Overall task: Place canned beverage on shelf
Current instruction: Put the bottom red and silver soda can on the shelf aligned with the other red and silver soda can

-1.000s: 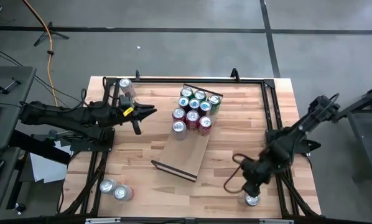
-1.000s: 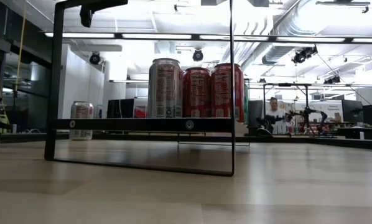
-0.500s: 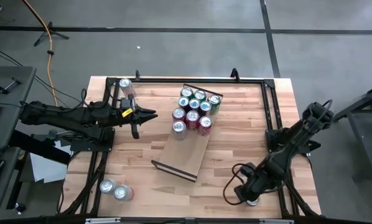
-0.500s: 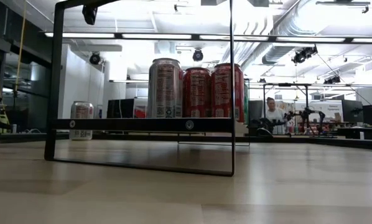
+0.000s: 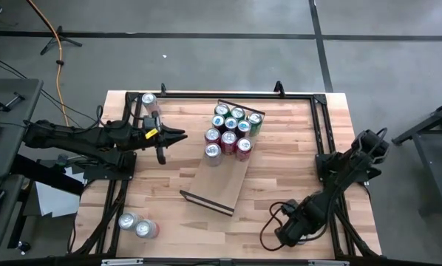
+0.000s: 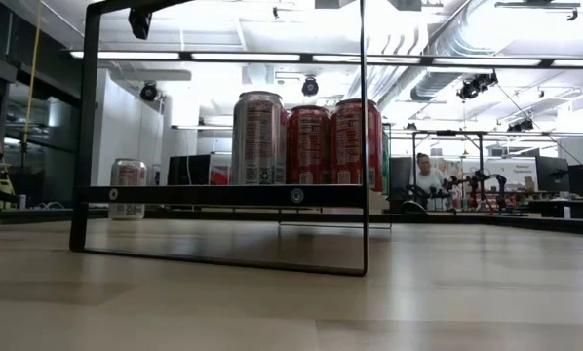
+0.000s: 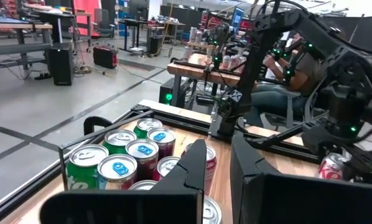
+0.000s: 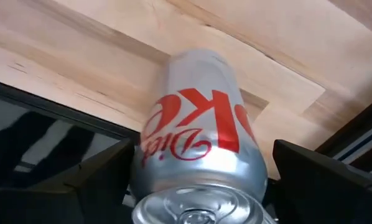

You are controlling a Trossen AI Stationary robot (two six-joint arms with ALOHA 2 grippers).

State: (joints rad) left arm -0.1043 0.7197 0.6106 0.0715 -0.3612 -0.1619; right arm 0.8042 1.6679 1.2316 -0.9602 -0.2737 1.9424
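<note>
Right wrist view: we see the right gripper [image 8: 198,180] with fingers [image 8: 99,180] spread wide, a silver can [image 8: 198,155] between them, left fingers [image 7: 195,165] closed.

Overhead and table-level cameras both see the shelf [image 5: 222,176].

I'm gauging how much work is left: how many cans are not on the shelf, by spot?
Far left corner can: 1
Near left corner cans: 2
Diet Coke can between the open fingers of the right gripper: 1
Total: 4
</note>
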